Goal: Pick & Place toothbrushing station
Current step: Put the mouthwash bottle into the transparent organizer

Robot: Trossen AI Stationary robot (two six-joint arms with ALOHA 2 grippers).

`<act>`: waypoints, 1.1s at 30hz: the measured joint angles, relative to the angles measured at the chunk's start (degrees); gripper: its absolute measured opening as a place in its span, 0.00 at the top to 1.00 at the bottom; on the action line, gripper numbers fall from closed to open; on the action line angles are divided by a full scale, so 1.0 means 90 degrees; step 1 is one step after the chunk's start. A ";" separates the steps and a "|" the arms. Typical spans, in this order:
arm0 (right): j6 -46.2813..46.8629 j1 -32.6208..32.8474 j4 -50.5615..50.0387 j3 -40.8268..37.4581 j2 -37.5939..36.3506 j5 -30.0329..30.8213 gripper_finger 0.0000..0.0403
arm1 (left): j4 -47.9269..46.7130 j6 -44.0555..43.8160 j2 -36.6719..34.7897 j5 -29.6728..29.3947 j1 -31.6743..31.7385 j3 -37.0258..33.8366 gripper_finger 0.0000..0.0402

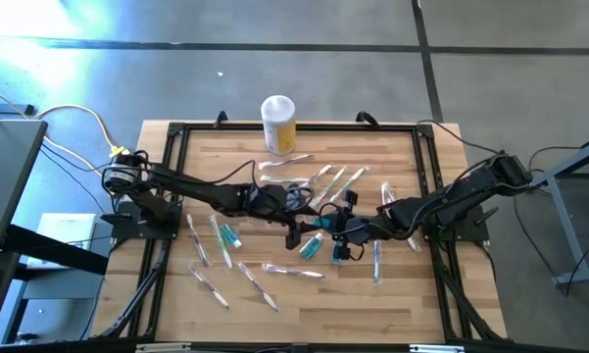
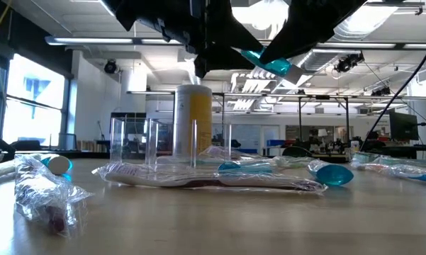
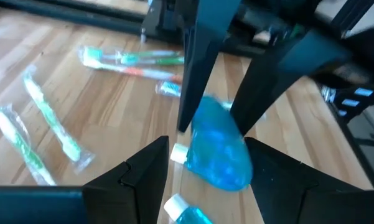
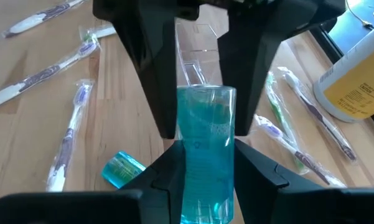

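Observation:
A blue toothpaste tube (image 4: 205, 130) hangs in the air over the middle of the table (image 1: 314, 245), tilted in the low view (image 2: 269, 65). My right gripper (image 4: 205, 165) is shut on one end of it and my left gripper (image 3: 206, 146) is still part open around the other; they meet tip to tip (image 1: 304, 233) (image 1: 331, 235). The toothbrushing station (image 2: 170, 145), a clear box with upright dividers, stands on the wood in front of the yellow jar. It also shows beyond the tube in the right wrist view (image 4: 196, 53). My left gripper has the tube's wide flat end (image 3: 233, 168) between its two fingers, which are not yet closed on the tube's two side edges. It comes from the table's left, slanting a little downward, along the tube. The tube is clear of the table. My right gripper pinches the tube's other end (image 4: 190, 162) between its two fingers, across the tube's width. It comes from the table's right, slanting down, along the tube. The tube is lifted clear and reaches away from the fingers toward my left gripper.
A yellow jar with a white lid (image 1: 277, 123) stands at the far edge. Several wrapped toothbrushes (image 1: 206, 284) (image 1: 328, 181) and other blue tubes (image 1: 230, 235) (image 4: 121, 169) lie scattered on the wood. A black frame (image 1: 176, 132) borders the table.

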 joint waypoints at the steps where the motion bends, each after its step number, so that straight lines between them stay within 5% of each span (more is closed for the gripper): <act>1: 0.0000 0.0000 0.0000 0.0000 0.0000 0.0000 0.75 | 0.0048 0.0000 -0.0002 0.0002 0.0000 0.0000 0.50; 10: 0.0000 0.0000 -0.0034 -0.0002 0.0002 0.0000 0.75 | 0.0052 0.0052 -0.0019 0.0002 0.0000 0.0002 0.53; 19: -0.0019 -0.0002 -0.0049 -0.0002 0.0007 0.0022 0.75 | 0.0017 0.0317 -0.0019 0.0021 0.0000 0.0002 0.78; 27: -0.0053 -0.0002 -0.0046 -0.0002 0.0007 -0.0022 0.74 | 0.0008 0.0384 -0.0019 0.0026 0.0000 0.0002 0.78; 33: 0.0272 0.0026 -0.0157 0.0000 0.0005 -0.0064 0.63 | -0.0004 0.0408 -0.0019 0.0045 0.0000 0.0002 0.78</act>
